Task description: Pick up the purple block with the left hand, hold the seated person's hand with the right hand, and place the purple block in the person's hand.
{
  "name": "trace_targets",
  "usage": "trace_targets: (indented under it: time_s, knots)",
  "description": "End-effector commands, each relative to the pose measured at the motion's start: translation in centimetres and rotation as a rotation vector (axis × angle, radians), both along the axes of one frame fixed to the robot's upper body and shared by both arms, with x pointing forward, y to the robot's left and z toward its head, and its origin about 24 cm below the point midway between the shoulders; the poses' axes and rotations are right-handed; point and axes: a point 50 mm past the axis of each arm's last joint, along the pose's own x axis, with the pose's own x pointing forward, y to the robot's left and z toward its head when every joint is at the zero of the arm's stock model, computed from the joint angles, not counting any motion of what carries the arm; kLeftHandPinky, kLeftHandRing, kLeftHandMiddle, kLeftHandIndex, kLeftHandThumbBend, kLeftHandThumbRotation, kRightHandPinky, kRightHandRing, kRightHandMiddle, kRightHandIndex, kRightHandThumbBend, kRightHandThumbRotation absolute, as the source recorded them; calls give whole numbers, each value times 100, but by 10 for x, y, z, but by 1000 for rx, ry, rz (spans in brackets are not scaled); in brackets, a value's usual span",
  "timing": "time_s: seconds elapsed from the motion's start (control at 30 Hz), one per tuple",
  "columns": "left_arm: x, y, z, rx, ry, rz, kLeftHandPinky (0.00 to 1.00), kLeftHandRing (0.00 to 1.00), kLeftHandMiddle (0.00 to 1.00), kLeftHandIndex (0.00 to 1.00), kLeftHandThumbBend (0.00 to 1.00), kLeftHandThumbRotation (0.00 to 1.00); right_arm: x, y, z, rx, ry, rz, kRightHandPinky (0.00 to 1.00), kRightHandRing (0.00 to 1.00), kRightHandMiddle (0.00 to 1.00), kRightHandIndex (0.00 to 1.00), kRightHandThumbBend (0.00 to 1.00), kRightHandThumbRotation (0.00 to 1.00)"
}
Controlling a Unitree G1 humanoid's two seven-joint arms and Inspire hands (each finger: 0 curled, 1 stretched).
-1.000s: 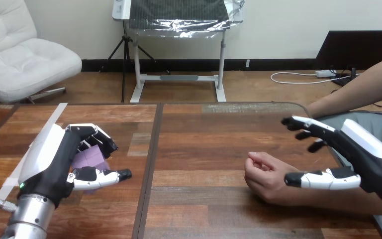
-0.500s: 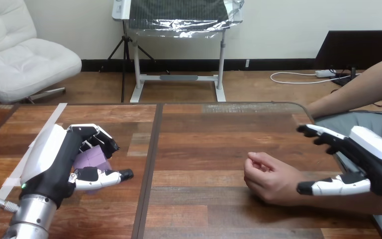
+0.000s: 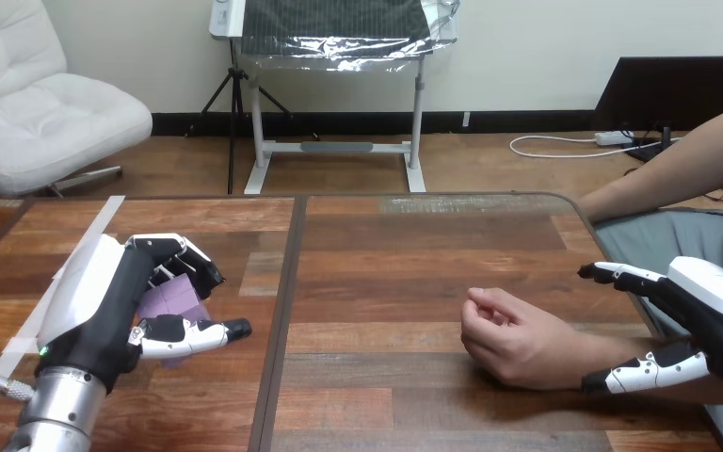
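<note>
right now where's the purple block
Head view, left side of the table: the purple block sits partly hidden behind the left hand, far from the person's hand at the right.

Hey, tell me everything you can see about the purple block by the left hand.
The purple block is pale lilac, matte and flat-faced, with straight edges; only part of it shows. It sits at the wooden table's left side, within the left hand: curled fingers reach over its far edge, the thumb crosses its near edge. Whether it rests on the table or is lifted cannot be told.
</note>
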Motion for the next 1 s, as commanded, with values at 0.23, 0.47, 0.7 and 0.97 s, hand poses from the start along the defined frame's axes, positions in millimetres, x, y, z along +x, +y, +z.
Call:
trace_targets:
  time_s: [0.23,0.47,0.7,0.97]
  knots:
    - [9,-4,24,-12,-104,-21,31,35,41,44,71,0,17,-3,10,-108,-5,7,94,91,92,92,100,40]
    - [9,-4,24,-18,-101,-20,32,35,42,44,71,0,18,-5,6,-147,30,7,96,91,91,91,100,34]
    - [9,-4,24,-13,-97,-16,32,36,42,44,71,0,19,-5,1,-168,67,12,95,90,90,90,100,28]
    - [9,-4,25,-27,-102,-15,32,36,42,44,71,0,18,-2,-4,-187,98,22,92,88,89,88,100,21]
